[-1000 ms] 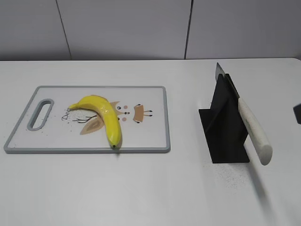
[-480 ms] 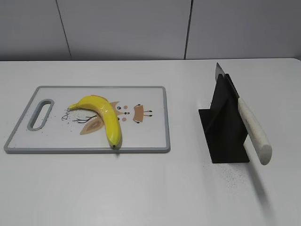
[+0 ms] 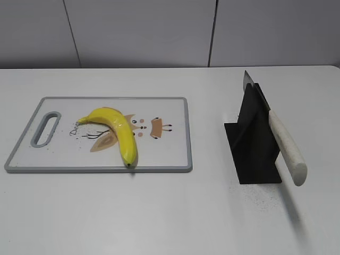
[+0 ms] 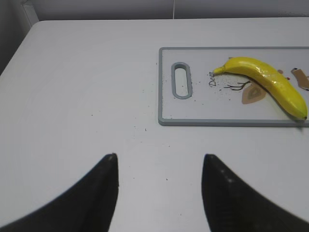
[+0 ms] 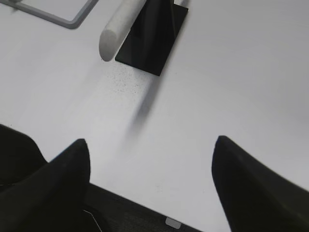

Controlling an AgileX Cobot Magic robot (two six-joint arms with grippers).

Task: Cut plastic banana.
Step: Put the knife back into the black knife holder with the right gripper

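The yellow plastic banana (image 3: 115, 130) lies whole on a white cutting board (image 3: 170, 154) at the left of the table; it also shows in the left wrist view (image 4: 268, 83) on the board (image 4: 166, 82). A knife with a white handle (image 3: 287, 146) leans in a black stand (image 3: 254, 143) at the right; its handle (image 5: 118, 29) and the stand (image 5: 154, 36) show in the right wrist view. My left gripper (image 4: 159, 162) is open and empty, over bare table short of the board. My right gripper (image 5: 149, 145) is open and empty, near the table's front edge, short of the knife. Neither gripper shows in the exterior view.
The board has a grey rim and a slot handle (image 3: 47, 127) at its left end. The table's front edge (image 5: 159, 212) lies just under my right gripper. A wall stands behind the table.
A dark piece of the right arm seen at the right edge of the exterior view one second ago has left that view. The banana, board and knife have not moved.
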